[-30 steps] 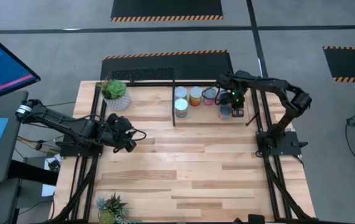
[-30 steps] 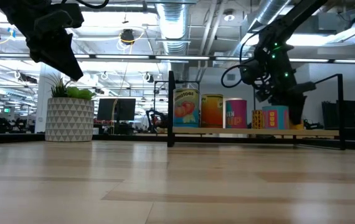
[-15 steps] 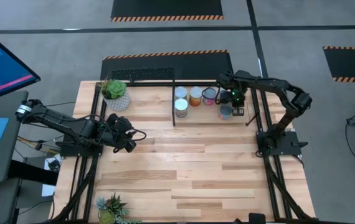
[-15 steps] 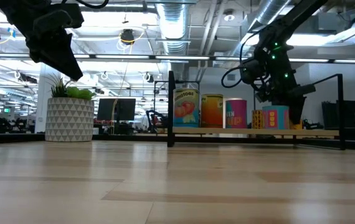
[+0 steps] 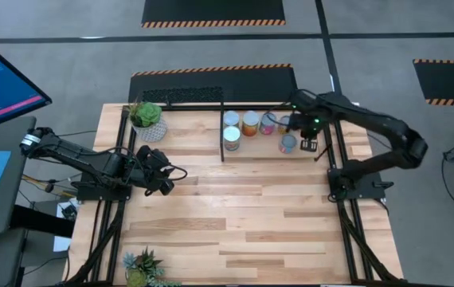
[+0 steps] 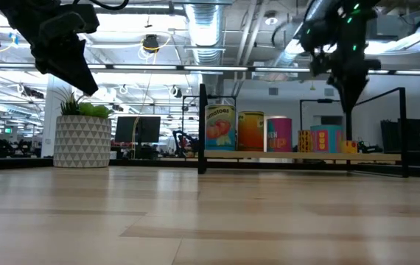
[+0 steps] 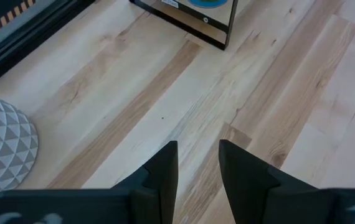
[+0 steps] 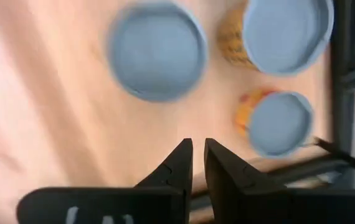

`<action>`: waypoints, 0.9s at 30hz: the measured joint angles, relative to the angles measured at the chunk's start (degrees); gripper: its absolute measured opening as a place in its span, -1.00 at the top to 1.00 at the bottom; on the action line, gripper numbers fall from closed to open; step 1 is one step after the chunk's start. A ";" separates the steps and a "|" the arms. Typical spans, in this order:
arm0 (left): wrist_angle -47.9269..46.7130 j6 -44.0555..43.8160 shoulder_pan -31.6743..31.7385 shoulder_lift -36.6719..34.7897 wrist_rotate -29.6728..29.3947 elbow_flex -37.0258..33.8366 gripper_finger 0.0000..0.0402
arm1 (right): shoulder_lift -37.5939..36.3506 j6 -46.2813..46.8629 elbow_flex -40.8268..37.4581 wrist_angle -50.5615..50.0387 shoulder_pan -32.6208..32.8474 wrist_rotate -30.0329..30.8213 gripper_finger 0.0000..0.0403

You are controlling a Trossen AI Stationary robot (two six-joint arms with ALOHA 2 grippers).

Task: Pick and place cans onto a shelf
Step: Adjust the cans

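In the high view the right gripper [image 5: 305,135] is seen in the upper right of the frame, poised over the shelf [image 5: 316,105] just beside the cans [image 5: 249,123] standing upright in a row there, while the left gripper [image 5: 163,177] is parked at centre left, well apart, so the right arm is judged the nearer. In the low view the cans [image 6: 250,131] are lined up right of centre, with the right gripper's fingers [image 6: 346,88] hanging above the row's right end. In the right wrist view round silvery lids [image 8: 157,51] are looked down on, axes upright, beyond fingers [image 8: 179,163] nearly closed with nothing held; in the left wrist view bare bench [image 7: 277,93], a plant pot and the shelf's corner lie past fingers [image 7: 165,168] slightly parted and empty.
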 joint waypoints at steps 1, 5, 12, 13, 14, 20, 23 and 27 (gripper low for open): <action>0.00 -0.17 0.01 0.00 0.00 0.00 0.48 | -1.54 2.29 0.00 0.05 0.47 -2.12 0.68; 0.02 -1.51 0.00 0.00 -0.01 0.00 0.48 | -6.84 16.46 0.00 0.16 3.34 -8.59 0.68; 0.02 -1.98 0.02 0.00 0.29 0.00 0.48 | -13.23 44.20 0.00 4.58 13.67 -14.59 0.68; 0.02 -2.02 0.02 0.00 0.73 0.00 0.48 | -13.98 47.04 0.00 5.12 15.53 -14.64 0.68; 0.02 -2.02 0.02 0.00 1.30 0.00 0.48 | -14.79 49.47 0.00 5.53 17.51 -14.65 0.68; 0.02 -2.15 0.02 0.00 6.47 -0.01 0.48 | -19.24 59.18 0.00 6.24 30.33 -14.63 0.68; 0.02 -1.72 0.00 0.00 7.01 0.01 0.48 | -20.43 62.58 0.00 8.15 36.08 -13.31 0.68; 0.02 -1.85 0.00 0.00 7.45 -0.01 0.48 | -20.95 67.09 0.00 13.47 43.94 -5.03 0.67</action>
